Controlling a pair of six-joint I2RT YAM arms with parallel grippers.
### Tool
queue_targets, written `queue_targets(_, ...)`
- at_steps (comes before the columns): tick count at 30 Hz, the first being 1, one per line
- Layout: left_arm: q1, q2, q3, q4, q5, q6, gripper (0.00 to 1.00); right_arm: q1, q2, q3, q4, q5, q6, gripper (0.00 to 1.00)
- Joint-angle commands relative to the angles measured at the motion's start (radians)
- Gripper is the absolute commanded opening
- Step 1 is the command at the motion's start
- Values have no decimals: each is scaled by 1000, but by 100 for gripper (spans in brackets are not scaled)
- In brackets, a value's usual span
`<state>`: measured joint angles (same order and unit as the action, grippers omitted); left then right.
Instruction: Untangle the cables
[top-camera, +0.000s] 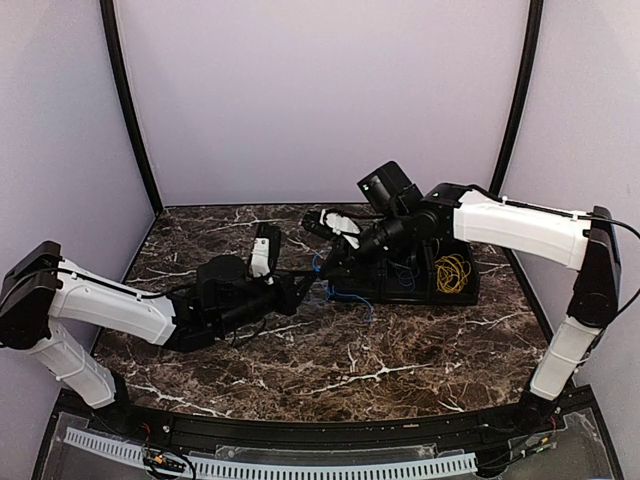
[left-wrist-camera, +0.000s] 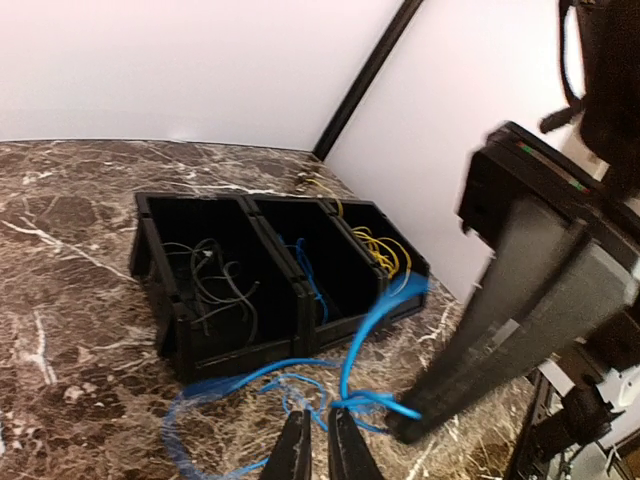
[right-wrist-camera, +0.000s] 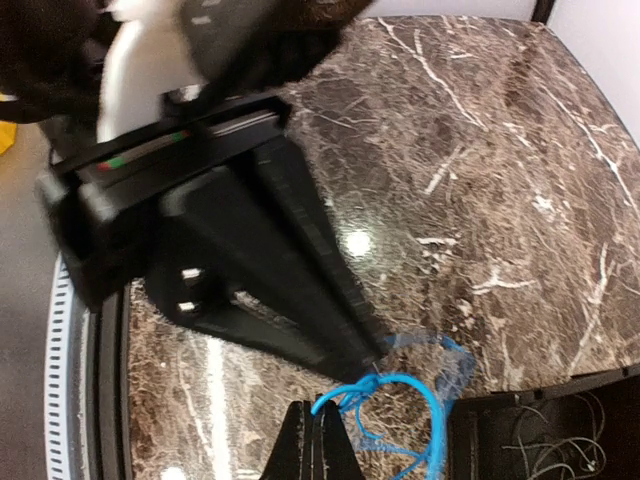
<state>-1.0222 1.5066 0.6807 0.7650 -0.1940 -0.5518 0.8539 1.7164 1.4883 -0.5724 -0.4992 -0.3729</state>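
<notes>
The left gripper (left-wrist-camera: 318, 442) and right gripper (right-wrist-camera: 318, 442) pinch the thin blue cable (left-wrist-camera: 362, 325) tip to tip before the black three-compartment plastic bin (left-wrist-camera: 250, 352). Parting slowly, high over the dark marbled tabletop (top-camera: 400, 350), should loosen the tangle.

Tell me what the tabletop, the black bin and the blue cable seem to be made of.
The tabletop looks like polished dark-brown marble or a marble-look laminate: white veins, glossy reflections. The black bin is probably moulded plastic, fairly matte: thin even walls and dividers. The blue cable is likely plastic-sheathed wire, smooth: it lies in limp loops.
</notes>
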Motion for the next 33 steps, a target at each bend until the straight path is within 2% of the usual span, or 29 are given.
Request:
queue_targets(1,39,-14,-16,-12,-190,5,6,39,-19,4,-63,-130,-10,0)
queue_targets(5,42,-11,-3,-44,-226,2,3,39,-20,9,-65,-125,-10,0)
queue_targets(11,51,-4,0,-16,-162,29,6,39,-17,12,-61,-121,-8,0)
queue_targets(15,50,-70,-70,18,-70,79,13,39,-22,13,-58,-87,-7,0)
queue_targets(20,49,-279,-231,-21,-21,162,35,39,-26,-6,-49,-67,-8,0)
queue_targets(23,50,-402,-245,-116,44,226,43,39,-22,-6,-45,-59,-9,0)
queue_targets(28,50,-384,-161,-218,131,211,47,39,-12,4,-46,-47,-14,0)
queue_targets(33,45,-244,-62,-236,176,206,53,39,-5,17,-54,-60,-12,0)
